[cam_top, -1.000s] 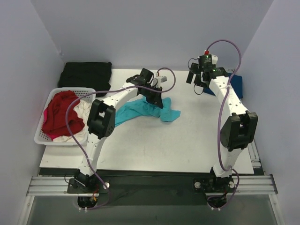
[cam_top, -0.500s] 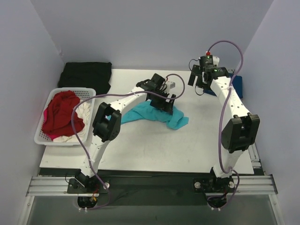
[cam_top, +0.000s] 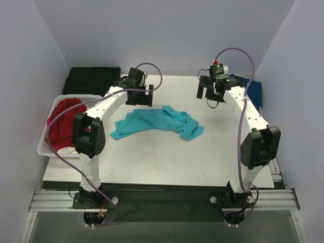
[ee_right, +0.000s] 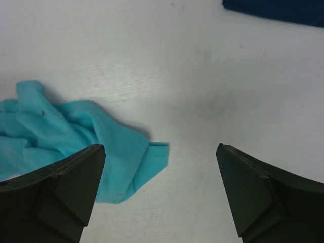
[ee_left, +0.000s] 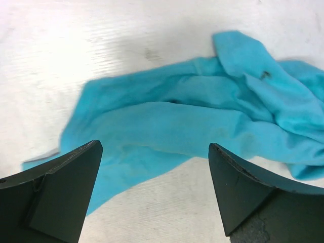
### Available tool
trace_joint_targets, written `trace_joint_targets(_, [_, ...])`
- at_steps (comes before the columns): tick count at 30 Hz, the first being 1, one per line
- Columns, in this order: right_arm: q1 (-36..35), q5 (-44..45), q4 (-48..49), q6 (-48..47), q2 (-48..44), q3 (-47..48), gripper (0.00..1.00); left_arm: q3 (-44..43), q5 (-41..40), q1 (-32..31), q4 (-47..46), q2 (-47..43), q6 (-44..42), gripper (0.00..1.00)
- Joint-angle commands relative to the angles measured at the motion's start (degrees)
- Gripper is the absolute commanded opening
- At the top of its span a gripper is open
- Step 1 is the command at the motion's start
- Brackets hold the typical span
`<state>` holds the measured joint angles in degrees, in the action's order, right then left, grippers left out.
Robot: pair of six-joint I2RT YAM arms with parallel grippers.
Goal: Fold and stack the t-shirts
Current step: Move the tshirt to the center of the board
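Teal t-shirt (cam_top: pixel 157 123) rumpled on white table (cam_top: pixel 202 157) — left gripper (ee_left: pixel 154 148), right gripper (ee_right: pixel 159 148) both agape.

Crumpled turquoise t-shirt (ee_left: pixel 202 119) spread over white tabletop (ee_left: pixel 76 45), stretching from 8 to 3 o'clock; left pincer (ee_left: pixel 154 147) gaping wide, empty, at 6 o'clock

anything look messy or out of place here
The turquoise t-shirt lies crumpled in a twisted arc on the table, neither flat nor folded. A red shirt is heaped in the white basket at the left.
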<state>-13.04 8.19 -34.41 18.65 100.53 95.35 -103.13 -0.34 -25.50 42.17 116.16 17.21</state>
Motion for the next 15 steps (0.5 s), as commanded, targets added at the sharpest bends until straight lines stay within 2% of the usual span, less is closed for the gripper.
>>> trace_joint_targets(1, [-6.99, -0.54, -1.27, 0.69, 0.54, 0.89, 1.00, 0.83, -0.98, 0.97, 0.09, -2.43, -0.16, 0.97])
trace_joint_targets(4, [-10.94, -0.45, -1.62, 0.94, 3.70, 2.11, 0.97, 2.14, -2.64, 1.41, 1.07, -1.73, -2.09, 0.97])
trace_joint_targets(5, [-11.39, -0.89, -3.10, 1.55, 5.01, 3.34, 0.91, 2.23, -2.74, 1.76, 1.33, -1.03, -2.01, 0.97])
trace_joint_targets(8, [-12.71, -1.42, -6.19, 3.05, 9.76, 8.26, 0.84, 3.55, -3.44, 3.87, 1.16, -0.23, -0.26, 0.92])
trace_joint_targets(11, [-13.41, -3.17, -6.46, 3.84, 12.14, 9.77, 0.82, 5.39, -2.48, 6.51, -0.86, 0.47, 1.85, 0.86])
trace_joint_targets(15, [-14.64, -4.49, -6.46, 2.89, 16.08, 10.29, 0.81, 6.80, -2.21, 8.62, -3.23, 1.52, 2.13, 0.85])
